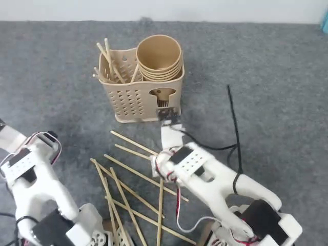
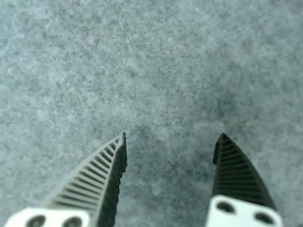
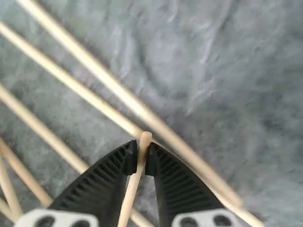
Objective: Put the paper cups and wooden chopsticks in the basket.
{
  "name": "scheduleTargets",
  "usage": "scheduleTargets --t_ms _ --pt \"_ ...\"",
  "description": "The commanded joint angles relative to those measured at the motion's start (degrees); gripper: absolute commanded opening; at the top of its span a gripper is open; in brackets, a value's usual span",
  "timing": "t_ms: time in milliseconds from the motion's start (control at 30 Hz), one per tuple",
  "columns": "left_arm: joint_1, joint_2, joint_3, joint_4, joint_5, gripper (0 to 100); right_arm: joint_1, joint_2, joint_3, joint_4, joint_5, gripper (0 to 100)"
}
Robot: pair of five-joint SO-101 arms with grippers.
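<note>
Fuzzy grey carpet, pale wall strip behind, left gripper jaws spread with carpet between them, right gripper jaws clenched on a thin pale wooden chopstick, loose wooden chopsticks just beyond.

Left hand gapes wide, while right hand is pinched tight on a chopstick.
</note>
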Motion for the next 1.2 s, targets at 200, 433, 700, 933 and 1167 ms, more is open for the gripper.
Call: scheduleTargets --t_ms 200,433,700,933,1167 --pt "0.35 0.0 -2.42 -1.14 0.35 28 4.88 -18.77 -19.78 22.29 10.9 0.8" --pt "0.35 0.0 -2.42 -1.14 0.35 28 4.97 -33.54 -33.85 12.7 21.63 0.8" --pt "0.44 0.0 -2.42 -1.14 0.35 28 4.97 -33.89 -35.25 -26.42 30.77 0.8" --pt "0.53 0.0 -2.42 -1.14 0.35 28 4.97 -20.88 -42.55 -44.79 38.24 0.8" --pt "0.53 0.26 -2.68 -1.14 0.35 28 6.11 -7.52 -48.26 -41.54 38.42 0.8"
